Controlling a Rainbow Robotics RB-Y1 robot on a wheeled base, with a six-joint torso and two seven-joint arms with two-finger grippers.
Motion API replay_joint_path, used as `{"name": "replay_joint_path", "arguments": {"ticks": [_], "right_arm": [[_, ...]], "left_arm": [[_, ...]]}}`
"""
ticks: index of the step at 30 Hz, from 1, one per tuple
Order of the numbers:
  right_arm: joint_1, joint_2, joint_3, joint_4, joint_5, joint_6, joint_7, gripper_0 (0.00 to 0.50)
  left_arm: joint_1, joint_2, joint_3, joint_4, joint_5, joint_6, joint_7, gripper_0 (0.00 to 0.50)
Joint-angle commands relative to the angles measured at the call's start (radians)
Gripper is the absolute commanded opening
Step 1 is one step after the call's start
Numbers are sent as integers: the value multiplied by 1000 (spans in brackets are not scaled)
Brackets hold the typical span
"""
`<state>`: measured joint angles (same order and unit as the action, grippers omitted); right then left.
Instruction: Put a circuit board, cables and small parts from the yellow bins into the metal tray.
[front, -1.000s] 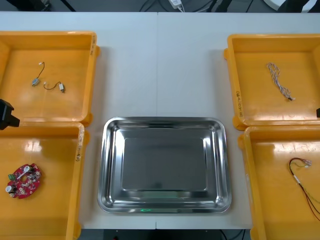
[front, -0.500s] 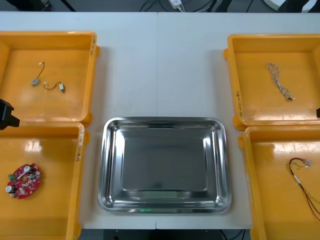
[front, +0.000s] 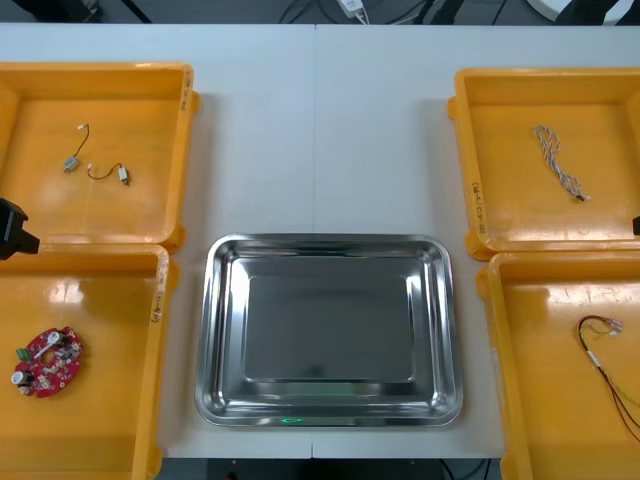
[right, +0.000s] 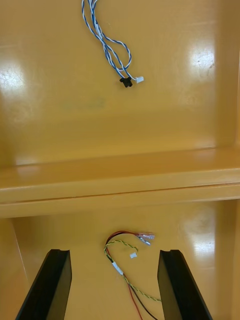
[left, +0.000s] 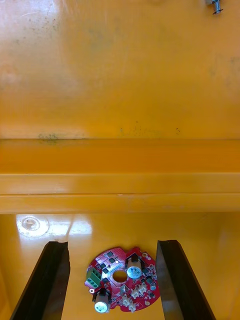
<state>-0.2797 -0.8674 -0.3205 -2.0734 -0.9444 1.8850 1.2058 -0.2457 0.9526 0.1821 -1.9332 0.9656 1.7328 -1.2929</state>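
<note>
Left gripper: the left gripper (left: 112, 245) hangs over the near left yellow plastic bin (front: 160, 350). Its black fingers (left: 55, 275) stand wide apart and hold nothing.
Circuit board: the round red circuit board (left: 122, 286) lies flat on that bin's floor, between the two fingers and touching neither.
Far left bin: the far left yellow bin (front: 186, 150) lies beyond the left fingertips, across the adjoining walls. It holds two small metal parts (front: 70, 163) with short dark wires.
Tray: the shiny rectangular metal tray (front: 330, 242) sits between the bin pairs, bare inside.
Far right bin: the far right yellow bin (front: 465, 160) holds a twisted blue and white cable (right: 107, 49), well beyond the right fingertips.
Near right bin: the near right yellow bin (front: 495, 360) holds a red and yellow cable (right: 116, 269), which lies between the right fingers and touches neither.
Right gripper: the right gripper (right: 114, 251) hangs over this bin, its fingers parted and holding nothing.
</note>
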Motion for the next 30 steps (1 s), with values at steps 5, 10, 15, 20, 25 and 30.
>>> {"name": "replay_joint_path", "arguments": {"ticks": [5,10,15,20,25,30], "right_arm": [[8,-47,-28,-5,-4,5,21,500],[8,-47,-28,-5,-4,5,21,500],[8,-47,-28,-5,-4,5,21,500],[8,-47,-28,-5,-4,5,21,500],[8,-47,-28,-5,-4,5,21,500],[8,-47,-28,-5,-4,5,21,500]], "left_arm": [[22,49,33,-3,7,-12,-75,500],[22,49,33,-3,7,-12,-75,500],[22,49,33,-3,7,-12,-75,500],[22,49,33,-3,7,-12,-75,500],[22,49,33,-3,7,-12,-75,500],[22,49,33,-3,7,-12,-75,500]]}}
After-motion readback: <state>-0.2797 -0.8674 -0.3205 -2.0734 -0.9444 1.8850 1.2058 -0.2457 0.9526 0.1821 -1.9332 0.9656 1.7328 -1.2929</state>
